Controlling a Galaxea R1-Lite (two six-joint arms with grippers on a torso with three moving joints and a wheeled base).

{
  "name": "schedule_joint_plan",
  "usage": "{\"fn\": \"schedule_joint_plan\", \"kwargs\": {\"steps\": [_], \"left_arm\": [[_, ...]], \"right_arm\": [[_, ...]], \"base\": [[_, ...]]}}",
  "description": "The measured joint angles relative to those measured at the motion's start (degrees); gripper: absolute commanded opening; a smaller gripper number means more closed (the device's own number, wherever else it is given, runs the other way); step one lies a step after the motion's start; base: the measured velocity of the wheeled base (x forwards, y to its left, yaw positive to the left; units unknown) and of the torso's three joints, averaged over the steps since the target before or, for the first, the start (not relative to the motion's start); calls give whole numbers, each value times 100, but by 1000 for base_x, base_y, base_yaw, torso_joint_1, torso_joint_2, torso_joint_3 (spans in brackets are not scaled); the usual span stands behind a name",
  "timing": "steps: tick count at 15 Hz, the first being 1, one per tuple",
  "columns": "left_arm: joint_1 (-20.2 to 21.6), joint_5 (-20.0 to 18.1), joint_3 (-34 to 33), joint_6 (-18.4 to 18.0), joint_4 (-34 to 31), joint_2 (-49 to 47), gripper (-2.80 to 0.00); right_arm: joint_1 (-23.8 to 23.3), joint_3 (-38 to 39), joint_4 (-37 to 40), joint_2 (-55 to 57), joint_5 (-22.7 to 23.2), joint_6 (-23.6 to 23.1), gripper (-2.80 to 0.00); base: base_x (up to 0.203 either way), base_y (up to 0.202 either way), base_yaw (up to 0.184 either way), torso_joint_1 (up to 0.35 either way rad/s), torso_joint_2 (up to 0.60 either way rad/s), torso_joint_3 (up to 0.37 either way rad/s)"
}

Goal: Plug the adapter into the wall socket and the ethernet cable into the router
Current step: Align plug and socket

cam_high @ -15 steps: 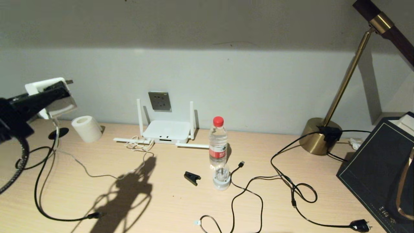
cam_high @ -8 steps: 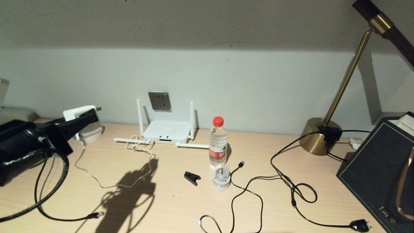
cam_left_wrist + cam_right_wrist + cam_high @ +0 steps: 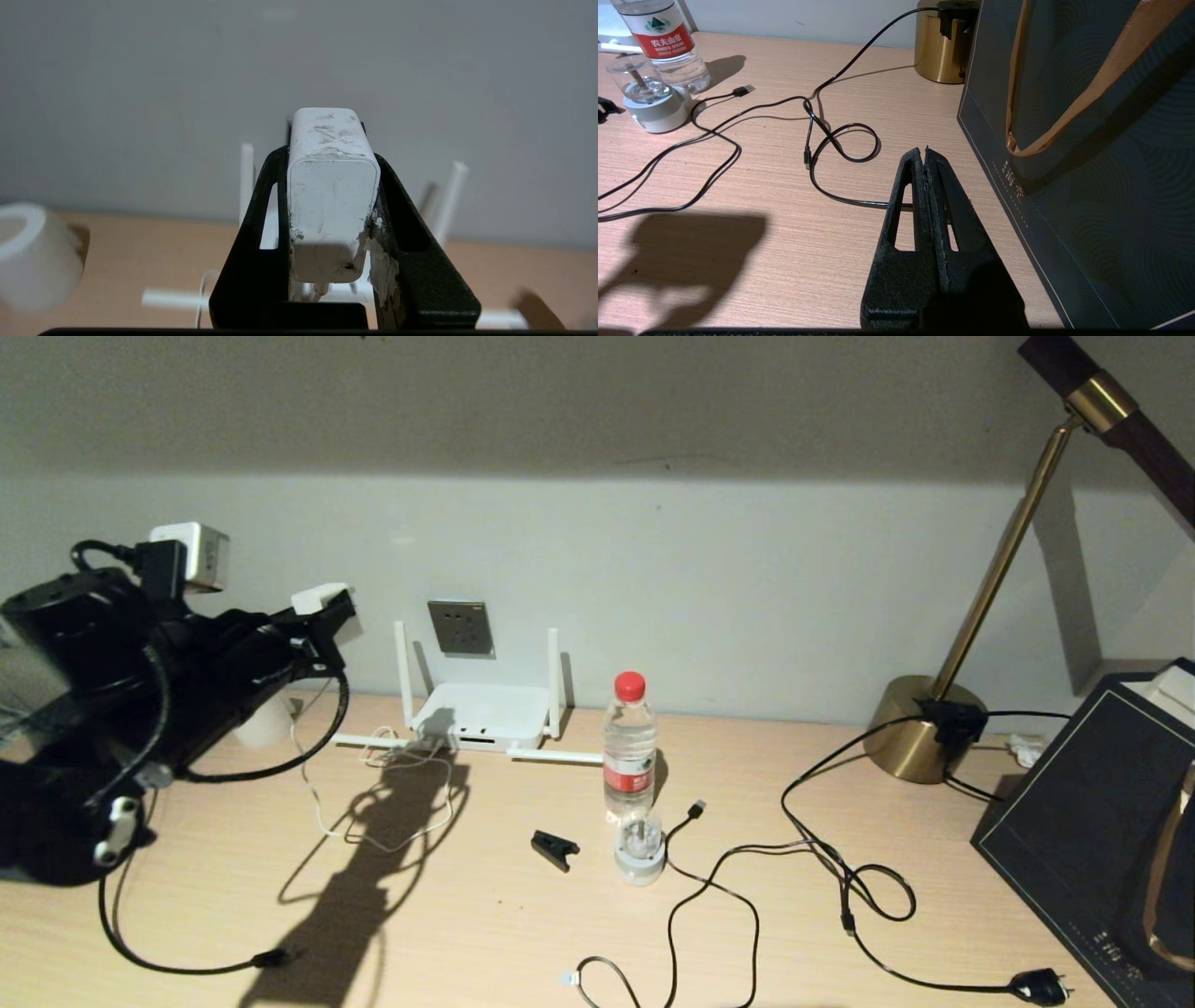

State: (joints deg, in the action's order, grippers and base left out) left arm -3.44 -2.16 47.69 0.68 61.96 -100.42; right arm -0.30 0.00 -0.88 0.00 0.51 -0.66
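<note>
Adapter (image 3: 332,196) clamped in left gripper (image 3: 322,607), held up left of wall socket (image 3: 461,627), not yet inserted. Ethernet cable (image 3: 187,963) untouched on near-left desk, router (image 3: 481,714) port unfilled. Right gripper (image 3: 926,161) closed, empty.

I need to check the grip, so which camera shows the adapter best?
The left wrist view: the adapter is in the middle of it, clamped in the left gripper. The head view shows only a small white corner; the right wrist view shows none.
</note>
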Motion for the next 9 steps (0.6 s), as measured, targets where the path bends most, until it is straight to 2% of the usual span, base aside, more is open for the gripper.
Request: {"fn": "schedule_joint_plan", "kwargs": {"steps": [2,5,9], "left_arm": [[-33,164,728,-52,424,-795,-280],[-80,285,1717,-189,728,-1830,-280],[-203,334,2720,-241,1157,-2859,-280]], "right_arm": [[0,0,0,0,0,-2,-280],[0,0,0,0,-2,-2,-280],[0,0,0,0,0,-2,-280]], "base": [[0,0,0,0,0,0],[0,0,0,0,0,0],[0,0,0,0,0,0]]}}
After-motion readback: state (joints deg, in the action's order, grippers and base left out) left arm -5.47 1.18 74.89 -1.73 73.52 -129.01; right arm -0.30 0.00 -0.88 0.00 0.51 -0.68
